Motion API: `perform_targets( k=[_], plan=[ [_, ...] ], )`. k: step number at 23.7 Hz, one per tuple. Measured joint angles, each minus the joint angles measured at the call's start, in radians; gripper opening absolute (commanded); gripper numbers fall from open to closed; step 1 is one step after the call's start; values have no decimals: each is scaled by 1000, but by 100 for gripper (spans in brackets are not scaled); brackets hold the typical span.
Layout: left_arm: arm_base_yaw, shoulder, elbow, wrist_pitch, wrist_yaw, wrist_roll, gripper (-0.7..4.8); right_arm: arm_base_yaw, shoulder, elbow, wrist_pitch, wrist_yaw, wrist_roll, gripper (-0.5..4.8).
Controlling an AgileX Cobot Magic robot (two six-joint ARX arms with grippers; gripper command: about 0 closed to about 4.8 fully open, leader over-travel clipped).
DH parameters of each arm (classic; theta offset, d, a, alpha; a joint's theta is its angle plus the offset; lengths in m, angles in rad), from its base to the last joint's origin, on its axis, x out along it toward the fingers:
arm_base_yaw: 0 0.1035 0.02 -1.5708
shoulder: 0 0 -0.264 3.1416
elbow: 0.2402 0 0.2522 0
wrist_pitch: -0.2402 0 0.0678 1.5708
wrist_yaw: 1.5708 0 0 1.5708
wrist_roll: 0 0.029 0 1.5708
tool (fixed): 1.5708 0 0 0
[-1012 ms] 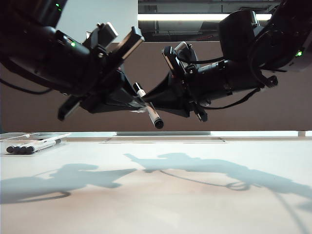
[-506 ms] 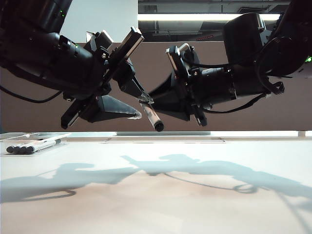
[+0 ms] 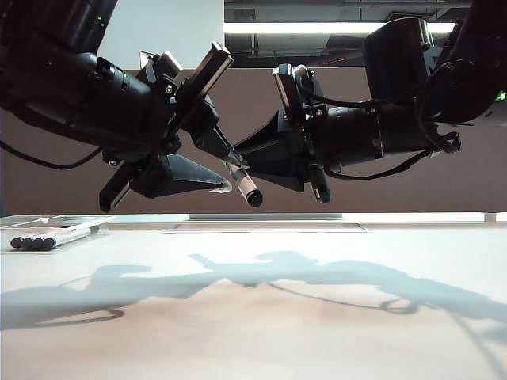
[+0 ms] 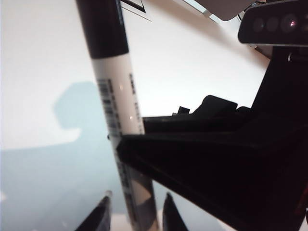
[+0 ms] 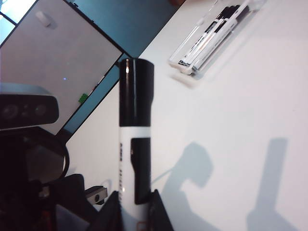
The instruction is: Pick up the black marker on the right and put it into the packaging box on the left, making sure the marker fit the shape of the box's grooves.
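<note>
Your right claw point(image 5: 132, 204) grips the marker point(image 3: 244, 184) in mid-air above the counter point(image 3: 317, 301); your left claw point(image 4: 134, 211) stands parted around its barrel. The box point(image 3: 47, 223) sits far left.

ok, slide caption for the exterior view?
Mid-air, right gripper holds marker; left gripper open beside it.
</note>
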Motion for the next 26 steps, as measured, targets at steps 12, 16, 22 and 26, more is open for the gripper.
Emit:
perform_targets(
  k=[12,16,22,26],
  plan=[
    [0,0,0,0,0,0,132,1,0,0,0,-11,1,-6],
    [0,0,0,0,0,4,180,1,0,0,0,-11,1,-6],
    [0,5,0,-16,0,63,341,0,0,0,8,-10,2,-6],
    [0,4,0,-14,0,68,338,1,0,0,6,-10,21,-6]
  ],
)
